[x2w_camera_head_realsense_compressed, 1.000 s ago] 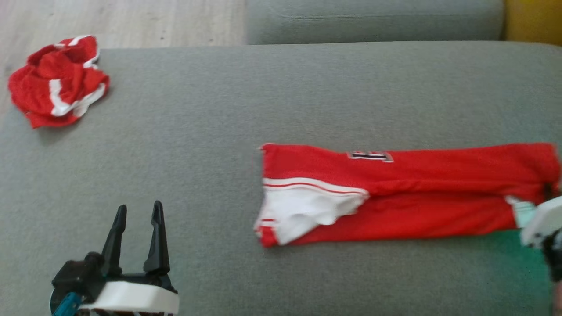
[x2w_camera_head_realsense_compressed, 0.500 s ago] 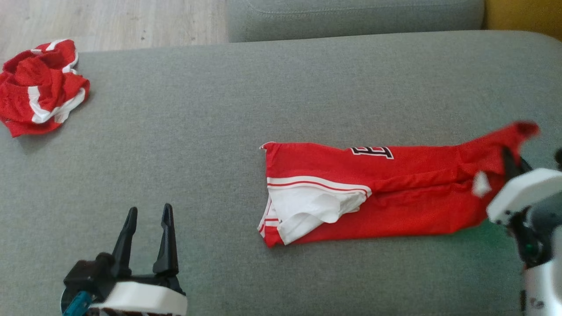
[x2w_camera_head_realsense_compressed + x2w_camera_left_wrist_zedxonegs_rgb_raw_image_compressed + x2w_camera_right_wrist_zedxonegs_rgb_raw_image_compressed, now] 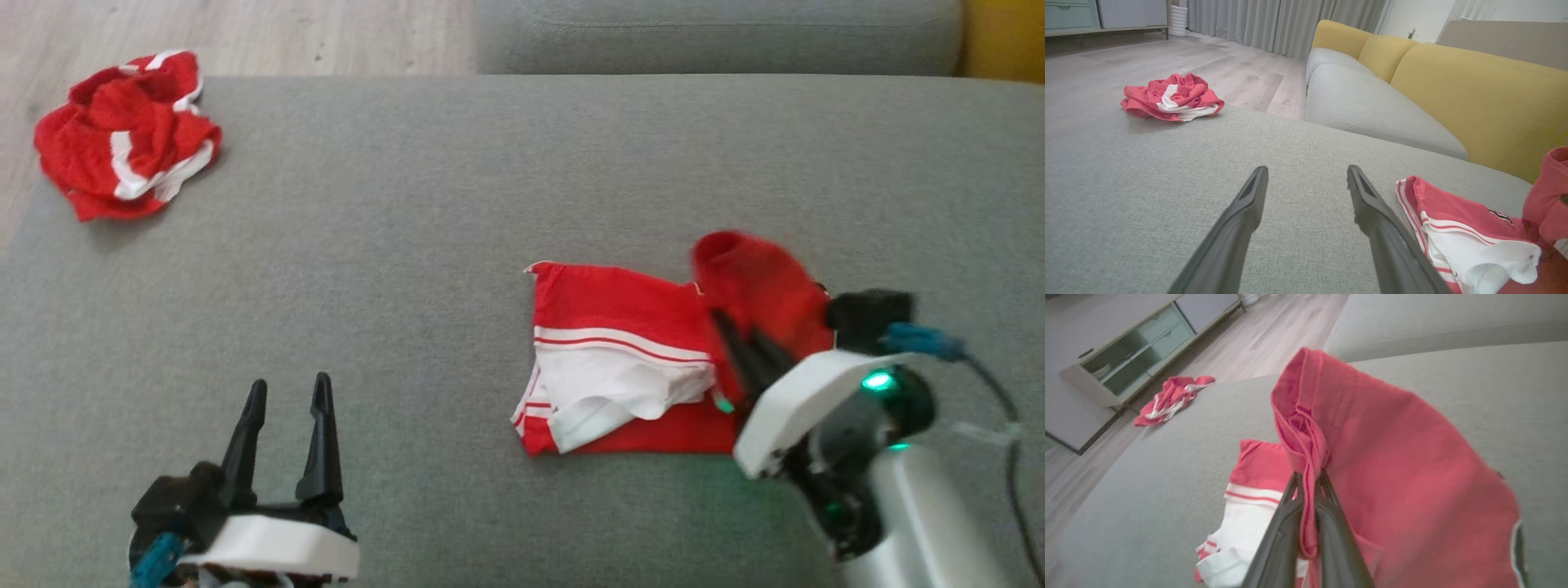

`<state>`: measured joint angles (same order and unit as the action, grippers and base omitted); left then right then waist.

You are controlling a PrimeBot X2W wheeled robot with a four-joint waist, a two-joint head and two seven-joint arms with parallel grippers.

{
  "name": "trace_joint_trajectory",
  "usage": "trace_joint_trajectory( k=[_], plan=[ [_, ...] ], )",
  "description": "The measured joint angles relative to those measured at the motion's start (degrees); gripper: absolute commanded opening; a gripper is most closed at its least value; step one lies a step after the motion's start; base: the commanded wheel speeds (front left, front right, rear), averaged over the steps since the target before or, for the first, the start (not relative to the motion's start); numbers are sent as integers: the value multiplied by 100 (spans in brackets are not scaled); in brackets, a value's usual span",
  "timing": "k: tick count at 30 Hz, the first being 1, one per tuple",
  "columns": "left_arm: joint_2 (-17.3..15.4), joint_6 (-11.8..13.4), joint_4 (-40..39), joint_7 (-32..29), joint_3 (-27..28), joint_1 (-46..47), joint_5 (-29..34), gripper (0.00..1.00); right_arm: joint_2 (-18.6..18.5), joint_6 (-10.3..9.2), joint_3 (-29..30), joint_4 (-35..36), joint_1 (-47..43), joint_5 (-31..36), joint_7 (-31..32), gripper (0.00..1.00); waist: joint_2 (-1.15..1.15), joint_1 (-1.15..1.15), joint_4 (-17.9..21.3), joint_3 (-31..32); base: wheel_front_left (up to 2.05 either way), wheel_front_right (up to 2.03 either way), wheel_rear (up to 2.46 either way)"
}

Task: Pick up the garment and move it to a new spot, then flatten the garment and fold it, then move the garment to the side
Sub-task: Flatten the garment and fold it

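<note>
Head view | garment long axis left-right | right hand pinches raised end

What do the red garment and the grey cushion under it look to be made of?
The garment: thin, soft, matte fabric, perhaps sports polyester; it drapes and bunches where the right gripper pinches it. The cushion: grey woven upholstery, matte, with a fine visible weave.
</note>
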<state>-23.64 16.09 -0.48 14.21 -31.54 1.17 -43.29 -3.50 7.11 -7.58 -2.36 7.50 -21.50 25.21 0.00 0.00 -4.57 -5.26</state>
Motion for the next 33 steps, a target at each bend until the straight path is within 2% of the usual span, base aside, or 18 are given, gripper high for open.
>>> trace_joint_trajectory(
  k=[8, 15, 16, 17, 18, 22, 26, 29, 33],
  plan=[
    [149, -70, 81, 5, -10, 185, 35, 100, 5, 0, -1047, -702, 306, -515, -361, 0, 0, 0, -279, -116, 0, 0, 0],
    [257, -143, 197, 7, -12, 216, 53, 100, 2, 0, -1608, -1378, 773, -871, -658, 0, 0, 0, -434, -157, 0, 0, 0],
    [261, -148, 207, 7, -12, 216, 67, 100, 2, 0, -1672, -1470, 805, -906, -660, 22, 0, 0, -446, -158, 0, 0, 0],
    [267, -148, 215, 7, -11, 216, 85, 100, 1, 0, -1728, -1541, 834, -961, -704, 95, 0, 0, -455, -157, 0, 0, 0],
    [271, -148, 222, 7, -11, 216, 92, 100, 0, 0, -1784, -1579, 850, -1028, -779, 100, 0, 0, -462, -158, 0, 0, 0],
    [290, -154, 255, 7, -10, 216, 93, 100, 0, 0, -1965, -1646, 869, -1289, -965, 100, 0, 0, -454, -135, 0, 0, 0],
    [301, -199, 307, 7, -12, 215, 93, 100, 1, 0, -1875, -1527, 987, -1372, -1216, 100, 0, 0, -391, -29, 0, 0, 0],
    [303, -205, 316, 7, -27, 215, 103, 100, 1, 0, -1500, -1413, 985, -1136, -1372, 100, 0, 0, -329, 47, 0, 0, 0],
    [323, -254, 352, 7, -101, 216, 119, 100, 1, 0, -768, -1202, 939, -397, -1572, 100, 0, 0, -243, 151, 0, 0, 0]
  ],
)
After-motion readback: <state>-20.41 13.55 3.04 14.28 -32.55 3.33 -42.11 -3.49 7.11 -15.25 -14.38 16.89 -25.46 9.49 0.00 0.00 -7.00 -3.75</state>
